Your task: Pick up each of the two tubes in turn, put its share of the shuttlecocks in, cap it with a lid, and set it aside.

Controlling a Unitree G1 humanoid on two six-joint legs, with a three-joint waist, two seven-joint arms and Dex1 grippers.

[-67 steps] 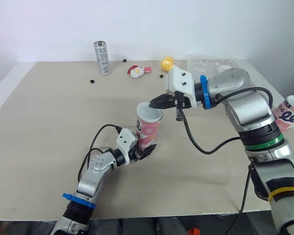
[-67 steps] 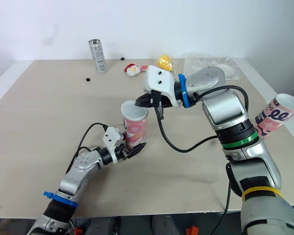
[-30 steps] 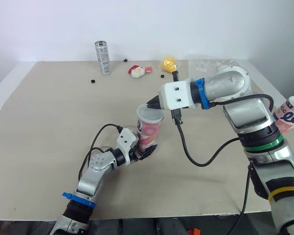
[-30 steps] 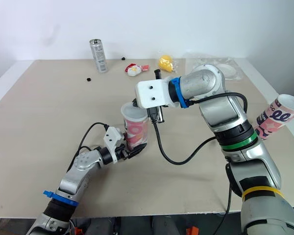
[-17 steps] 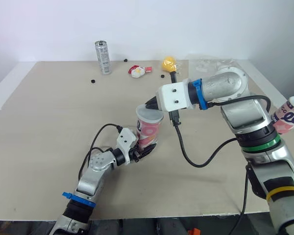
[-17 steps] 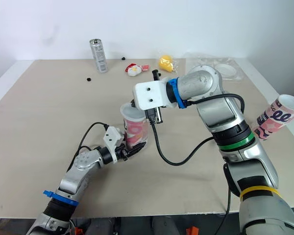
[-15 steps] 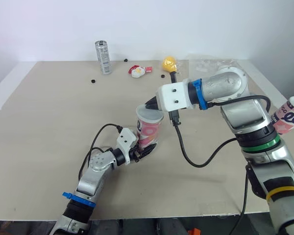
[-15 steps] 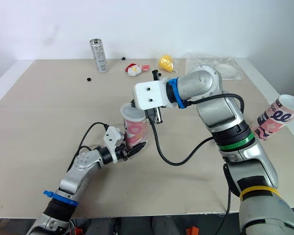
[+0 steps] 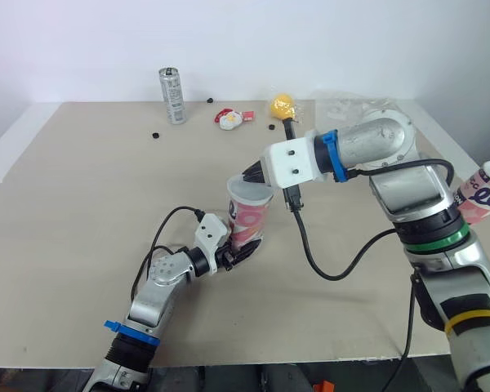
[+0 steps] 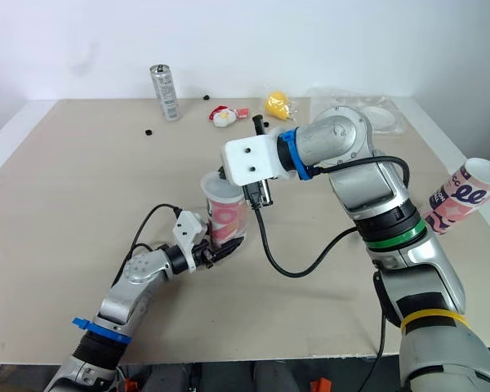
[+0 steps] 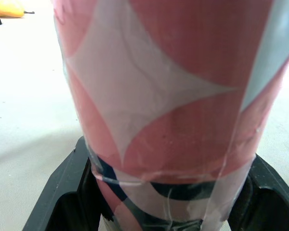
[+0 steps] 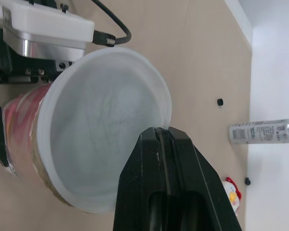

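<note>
A pink and white tube (image 9: 247, 222) stands upright mid-table, with my left gripper (image 9: 235, 251) shut on its lower part; one black finger (image 11: 70, 185) shows on each side of the tube (image 11: 168, 96). A translucent lid (image 12: 106, 144) sits on its mouth. My right gripper (image 9: 249, 174) is shut, with its fingertips (image 12: 162, 132) on the lid's far rim. A second pink tube (image 10: 461, 192) sticks up at the table's right edge.
At the back of the table stand a silver can (image 9: 171, 95), a small red and white toy (image 9: 226, 119), a yellow object (image 9: 280, 104) and a clear plastic bag (image 9: 359, 106). A few small black bits lie near the can.
My right wrist has turned and its shut fingers have stayed at the lid's rim. In the last half second almost nothing moved.
</note>
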